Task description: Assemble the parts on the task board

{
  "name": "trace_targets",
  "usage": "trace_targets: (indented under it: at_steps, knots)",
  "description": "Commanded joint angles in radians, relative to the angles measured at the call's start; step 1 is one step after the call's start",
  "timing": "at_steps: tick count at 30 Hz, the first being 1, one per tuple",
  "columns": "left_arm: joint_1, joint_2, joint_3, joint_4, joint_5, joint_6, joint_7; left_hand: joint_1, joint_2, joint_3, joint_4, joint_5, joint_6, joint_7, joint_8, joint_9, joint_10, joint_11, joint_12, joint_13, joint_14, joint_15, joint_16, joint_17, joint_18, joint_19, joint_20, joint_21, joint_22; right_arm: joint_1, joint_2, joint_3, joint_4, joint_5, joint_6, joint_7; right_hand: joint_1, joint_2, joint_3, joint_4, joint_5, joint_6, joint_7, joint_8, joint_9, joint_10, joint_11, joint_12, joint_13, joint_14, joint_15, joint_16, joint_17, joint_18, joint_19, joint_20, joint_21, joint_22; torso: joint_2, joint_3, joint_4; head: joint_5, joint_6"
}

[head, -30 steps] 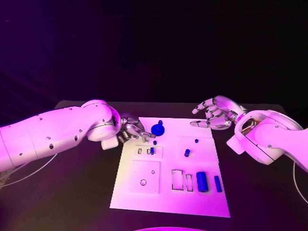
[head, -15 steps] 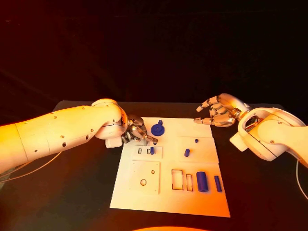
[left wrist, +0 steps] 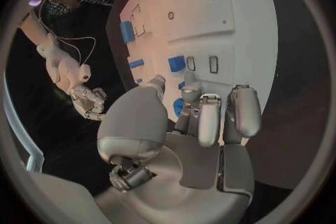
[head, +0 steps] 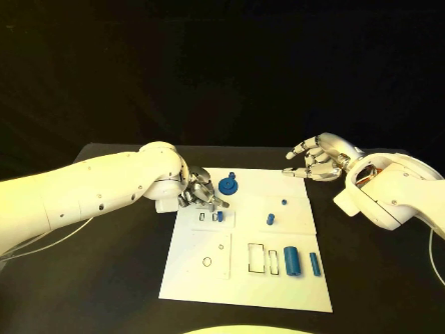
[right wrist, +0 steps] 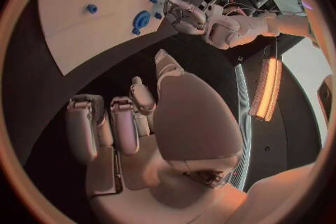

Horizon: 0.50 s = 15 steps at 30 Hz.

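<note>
Now: both hands at the far end of the board

Nearest on the white task board, two blue parts stand side by side at the near right, beside outlined rectangular slots. Farther up, a small blue peg sits mid-board, and a small part stands beside the outlined slots on the left. At the far left edge the left hand hangs with fingers curled down over the board; whether it grips anything I cannot tell. A round blue part lies just beside it. Off the far right corner, over the black counter, the right hand hovers empty, fingers apart.
</note>
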Motion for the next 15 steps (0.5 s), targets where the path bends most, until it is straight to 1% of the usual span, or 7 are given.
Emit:
trace_targets:
  at_steps: [1, 10, 15]
  knots:
    - [0.001, 0.008, -0.002, -0.004, -0.002, 0.031, -0.003, 0.015, 0.002, -0.008, -0.001, 0.002, -0.008, 0.000, 0.005, 0.002, -0.007, -0.001, -0.006, -0.001, 0.066, -0.002, 0.001, 0.159, -0.006, 0.003, 0.002, 0.006, 0.001, 0.000, 0.000, 0.000, -0.001, -0.002, 0.015, 0.000, 0.001, 0.011, 0.006, -0.002, 0.003, 0.007, -0.001, 0.004, -0.001, -0.002, -0.006, 0.004, -0.001, 0.081, -0.004, -0.005, 0.179, 0.010, 0.049, 0.001, -0.005, 0.214, 0.001, -0.0003, 0.0001, -0.001, -0.001]
    - [0.001, 0.021, -0.010, -0.015, 0.008, 0.040, -0.004, 0.027, 0.009, -0.006, -0.001, 0.002, -0.009, 0.001, 0.005, 0.003, -0.009, -0.001, -0.006, -0.002, 0.067, -0.002, 0.001, 0.160, -0.006, 0.004, 0.003, 0.008, 0.004, 0.000, 0.001, 0.000, -0.002, -0.002, 0.017, -0.001, 0.000, 0.012, 0.006, -0.002, 0.005, 0.009, -0.002, 0.005, -0.001, -0.003, -0.006, 0.003, -0.002, 0.081, -0.004, -0.006, 0.179, 0.010, 0.049, 0.001, -0.006, 0.213, 0.001, 0.0001, -0.0011, 0.000, -0.003]
    - [0.001, 0.025, -0.012, -0.016, 0.016, 0.050, -0.004, 0.040, 0.012, -0.005, -0.002, 0.002, -0.010, 0.001, 0.004, 0.004, -0.012, -0.001, -0.008, -0.005, 0.066, -0.001, 0.001, 0.160, -0.006, 0.003, 0.003, 0.007, 0.003, 0.000, 0.002, 0.000, -0.003, -0.003, 0.018, -0.002, 0.000, 0.015, 0.008, -0.002, 0.007, 0.010, -0.002, 0.006, -0.002, -0.003, -0.007, 0.003, -0.002, 0.081, -0.005, -0.007, 0.178, 0.010, 0.049, 0.000, -0.006, 0.213, 0.000, 0.0003, 0.0010, -0.002, -0.003]
